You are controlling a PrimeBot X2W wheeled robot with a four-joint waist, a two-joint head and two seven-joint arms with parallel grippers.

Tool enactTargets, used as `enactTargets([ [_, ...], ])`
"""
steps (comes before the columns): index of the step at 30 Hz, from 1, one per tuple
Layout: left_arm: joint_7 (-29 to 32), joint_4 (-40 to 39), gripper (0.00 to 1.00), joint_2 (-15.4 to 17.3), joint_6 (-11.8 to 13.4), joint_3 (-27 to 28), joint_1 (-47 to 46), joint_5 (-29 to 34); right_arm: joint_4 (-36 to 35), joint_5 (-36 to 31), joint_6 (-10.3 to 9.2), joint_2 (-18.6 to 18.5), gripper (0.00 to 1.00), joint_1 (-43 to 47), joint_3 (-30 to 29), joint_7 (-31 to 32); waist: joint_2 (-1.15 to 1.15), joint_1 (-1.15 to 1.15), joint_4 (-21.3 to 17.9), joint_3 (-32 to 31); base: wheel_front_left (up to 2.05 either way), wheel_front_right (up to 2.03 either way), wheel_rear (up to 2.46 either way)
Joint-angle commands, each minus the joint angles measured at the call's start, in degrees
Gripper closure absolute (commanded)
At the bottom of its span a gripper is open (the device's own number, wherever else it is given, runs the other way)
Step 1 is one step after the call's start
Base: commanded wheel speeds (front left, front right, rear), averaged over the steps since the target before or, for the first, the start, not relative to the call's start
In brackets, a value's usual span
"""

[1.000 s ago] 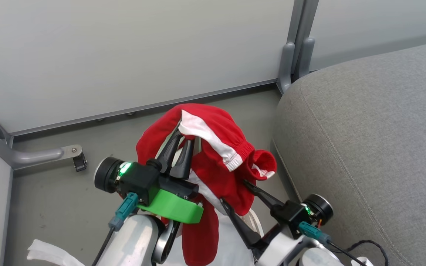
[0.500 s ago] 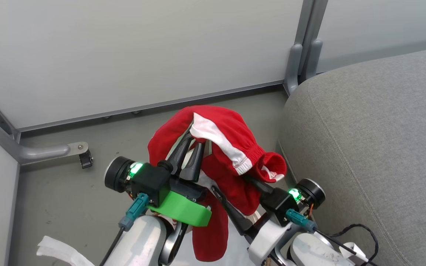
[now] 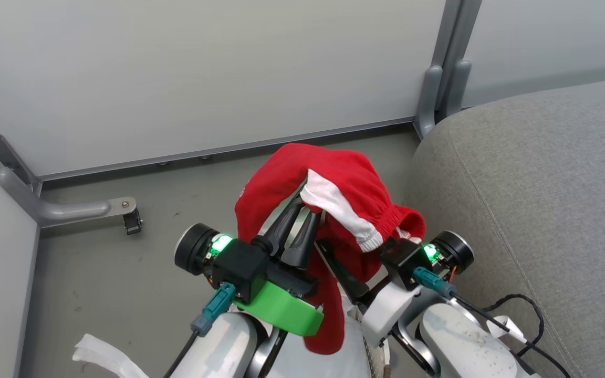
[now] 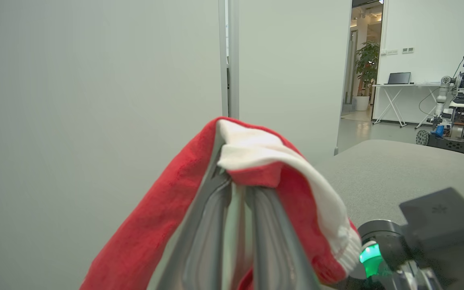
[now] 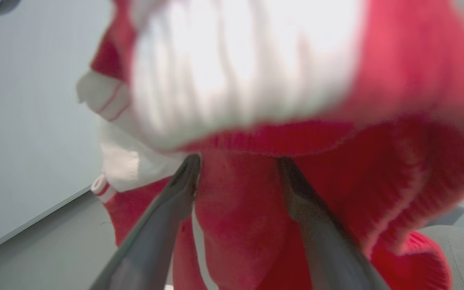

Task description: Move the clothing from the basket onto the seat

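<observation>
Red clothing (image 3: 292, 170) with white trim band, grey woven seat (image 3: 544, 184)

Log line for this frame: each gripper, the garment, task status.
left gripper: shut on clothing | right gripper: open, fabric draped over it | clothing: held aloft beside seat | status: not yet on seat

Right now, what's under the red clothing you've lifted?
The left pincer goes up into the clothing, one fingertip covered by its white band. The right pincer reaches under too, fingers spread, tips covered. Whatever lies below the hanging folds is hidden.
</observation>
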Motion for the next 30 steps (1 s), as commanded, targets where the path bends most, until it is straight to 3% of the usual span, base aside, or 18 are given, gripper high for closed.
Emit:
enactTargets([
  [1, -0.05, -0.28, 1.00, 0.00, -0.21, -0.25, -0.80, -0.65, 0.57, 0.58, -0.06, -0.18, 0.00, -0.71, -0.41, -0.26, 0.00, 0.00, 0.43, -0.04, 0.00, 0.00, 0.00],
  [3, -0.05, -0.36, 1.00, 0.00, -0.34, -0.79, -0.63, -0.67, 1.27, 1.01, -0.06, -0.19, 0.00, -1.14, -1.01, -0.26, 0.00, 0.00, 0.81, -0.05, 0.00, 0.00, 0.00],
  [4, -0.05, -0.40, 1.00, 0.00, -0.42, -0.97, -0.59, -0.79, 1.63, 1.26, -0.06, -0.19, 0.14, -1.28, -1.28, -0.25, 0.00, 0.00, 1.01, -0.06, 0.00, 0.00, 0.00],
  [5, -0.06, -0.47, 1.00, 0.00, -0.48, -1.16, -0.55, -0.87, 2.07, 1.27, -0.06, -0.19, 0.35, -1.46, -1.54, -0.25, 0.00, 0.00, 1.22, -0.06, 0.00, 0.00, 0.00],
  [9, -0.05, -0.54, 1.00, 0.00, -0.64, -1.95, -0.46, -1.20, 3.72, 1.30, -0.06, -0.20, 0.69, -2.02, -2.72, -0.25, 0.00, 0.00, 1.87, -0.01, 0.00, 0.00, 0.00],
  [10, -0.06, -0.57, 1.00, 0.00, -0.70, -2.07, -0.47, -1.28, 4.11, 1.44, -0.06, -0.21, 0.90, -2.19, -2.97, -0.25, 0.00, 0.00, 1.97, 0.01, 0.00, 0.00, 0.00],
  [11, -0.06, -0.64, 1.00, 0.00, -0.75, -2.22, -0.50, -1.28, 4.49, 1.60, -0.07, -0.20, 1.00, -2.38, -3.25, -0.20, 0.00, 0.00, 2.12, 0.06, 0.00, 0.00, 0.00],
  [30, -0.05, -0.67, 1.00, 0.00, -0.84, -2.03, 0.01, -0.34, 2.56, 0.99, -0.07, -0.21, 1.00, -0.75, -8.29, -0.20, 0.00, 0.00, 1.77, 0.35, 0.00, 0.00, 0.00],
])
